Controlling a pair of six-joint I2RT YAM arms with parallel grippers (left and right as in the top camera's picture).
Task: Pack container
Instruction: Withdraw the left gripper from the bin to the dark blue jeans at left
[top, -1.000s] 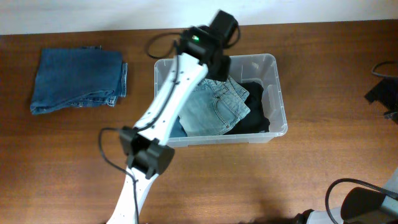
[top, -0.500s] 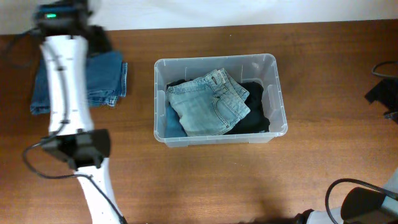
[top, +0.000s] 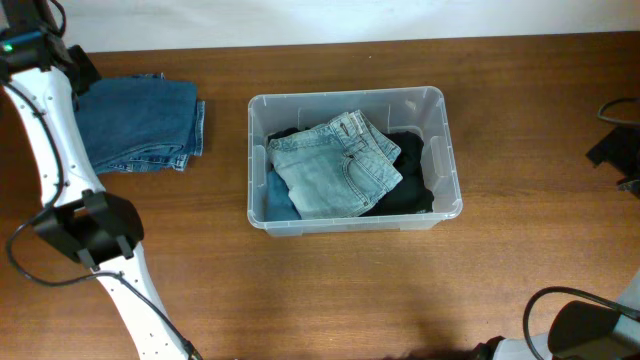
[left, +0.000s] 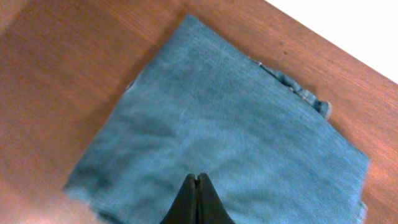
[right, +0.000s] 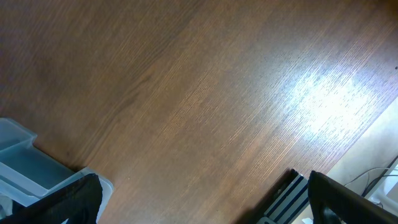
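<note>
At the counter's left rear, a folded dark-blue denim pair (top: 135, 125) lies unpacked; your left jaws hover clenched, empty, above it. Mid-counter, the clear plastic rectangular container (top: 345, 94) holds light-blue jeans (top: 340, 165) over black cloth (top: 412, 185). Right jaws gape, empty.

Seeing only the pinched-together tips of the left gripper (left: 196, 190) at the bottom edge of the left wrist view, with the folded blue jeans (left: 217, 130) running off that edge and smearing out at lower left, and no telling if the tips are touching denim. Losing those jeans' left side behind the left arm (top: 50, 120) from overhead, and getting just slivers of a black garment (top: 412, 175) and a blue one (top: 281, 205) under the light jeans (top: 335, 165) in the container (top: 345, 97). Catching only one corner of that container in the right wrist view, plus two dark blurry fingers (right: 351, 199) of the right gripper (right: 205, 211), both getting chopped by the bottom edge.
</note>
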